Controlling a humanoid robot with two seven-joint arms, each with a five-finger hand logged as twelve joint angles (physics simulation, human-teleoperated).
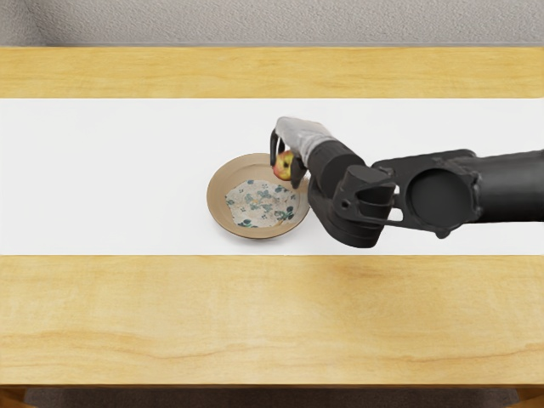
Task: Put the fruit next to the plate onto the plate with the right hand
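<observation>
Nearest you, note the bare wooden table (255, 323). Beyond it, a white runner (110, 178) crosses the full width. On the runner sits the plate (223, 183), tan-rimmed with a floral centre. The right arm (476, 191) enters from the right edge, just beside the plate's right rim. Locate the right hand (297, 149) over the plate's far right rim. Its dark fingers (276, 144) are curled around the fruit (283, 164), red and yellow, which shows above that rim. You cannot tell whether the fruit touches the plate.
</observation>
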